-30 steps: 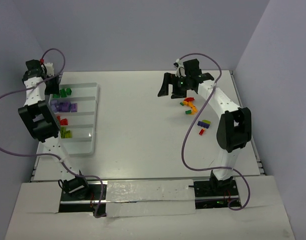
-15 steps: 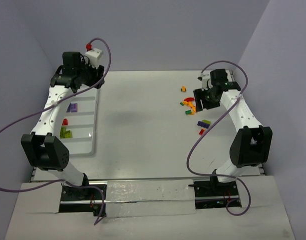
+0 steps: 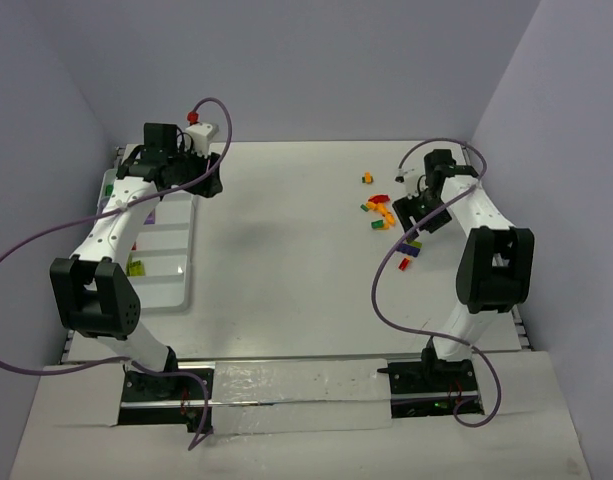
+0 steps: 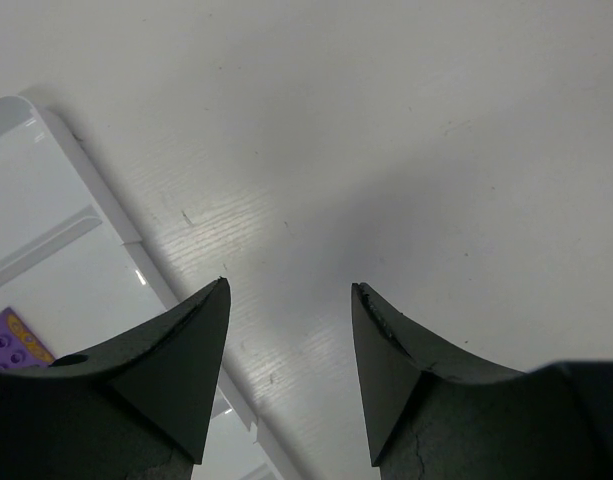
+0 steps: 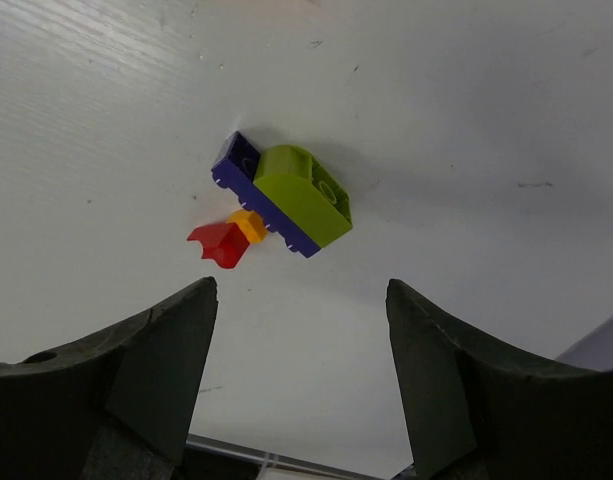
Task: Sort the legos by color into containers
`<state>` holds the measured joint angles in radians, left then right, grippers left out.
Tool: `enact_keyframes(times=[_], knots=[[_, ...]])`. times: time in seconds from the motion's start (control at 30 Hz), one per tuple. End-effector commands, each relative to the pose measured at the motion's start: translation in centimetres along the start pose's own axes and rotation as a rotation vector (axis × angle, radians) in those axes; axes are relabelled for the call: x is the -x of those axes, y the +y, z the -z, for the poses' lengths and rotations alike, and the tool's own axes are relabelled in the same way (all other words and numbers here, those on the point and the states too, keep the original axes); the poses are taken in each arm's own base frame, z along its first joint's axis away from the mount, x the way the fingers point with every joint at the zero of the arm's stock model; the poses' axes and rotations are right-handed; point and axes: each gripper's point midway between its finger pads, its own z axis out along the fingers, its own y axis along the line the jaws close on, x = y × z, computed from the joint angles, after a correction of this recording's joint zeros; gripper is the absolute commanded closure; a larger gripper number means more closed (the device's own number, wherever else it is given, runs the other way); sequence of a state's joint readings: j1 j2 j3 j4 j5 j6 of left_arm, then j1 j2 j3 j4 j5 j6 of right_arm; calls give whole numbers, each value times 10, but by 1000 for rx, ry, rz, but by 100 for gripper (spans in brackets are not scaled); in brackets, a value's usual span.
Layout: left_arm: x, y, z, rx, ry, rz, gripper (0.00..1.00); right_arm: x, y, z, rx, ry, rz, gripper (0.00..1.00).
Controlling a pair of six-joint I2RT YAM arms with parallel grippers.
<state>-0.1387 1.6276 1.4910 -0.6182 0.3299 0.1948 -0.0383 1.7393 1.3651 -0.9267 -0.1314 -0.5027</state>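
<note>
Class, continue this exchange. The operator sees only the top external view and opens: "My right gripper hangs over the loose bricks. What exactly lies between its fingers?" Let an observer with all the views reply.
Observer: In the right wrist view, a lime green brick joined to a purple plate lies on the table, framed by the open right gripper and untouched.
Operator: Anything beside it?
Observer: A tiny orange piece sits between a red piece and the plate.
Operator: And my left gripper?
Observer: The left wrist view shows the left gripper open and empty, over bare table just beside the tray.
</note>
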Motion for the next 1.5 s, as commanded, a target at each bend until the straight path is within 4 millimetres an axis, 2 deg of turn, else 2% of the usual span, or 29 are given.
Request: enact_keyframes(times=[0.0,0.23,0.4,0.67,0.87,1.0,1.23,1.33,1.4,1.47], knots=[[12,-21,3,-107,-42,-12,39,9,-14,-3,6,-10,134,23],[8,-30,0,-147,-22,-6,39,8,-30,-26,-31,10,226,23],[6,-30,0,-143,-10,-10,39,2,-22,-43,41,35,266,25],[3,-30,-3,-143,1,-2,39,-8,-10,-52,119,48,293,24],[2,-29,-6,-147,12,3,39,-13,-6,-60,153,63,304,29],[2,-29,-5,-144,12,1,39,-14,-2,-61,179,65,304,37],[3,-27,-6,-138,11,0,39,-17,0,-65,193,71,285,39],[3,-28,-6,-139,12,1,39,-17,2,-66,200,64,277,45],[3,-27,-7,-137,13,-3,40,-16,2,-66,199,61,271,54],[3,-27,-6,-136,12,-4,40,-14,1,-66,195,57,269,59]])
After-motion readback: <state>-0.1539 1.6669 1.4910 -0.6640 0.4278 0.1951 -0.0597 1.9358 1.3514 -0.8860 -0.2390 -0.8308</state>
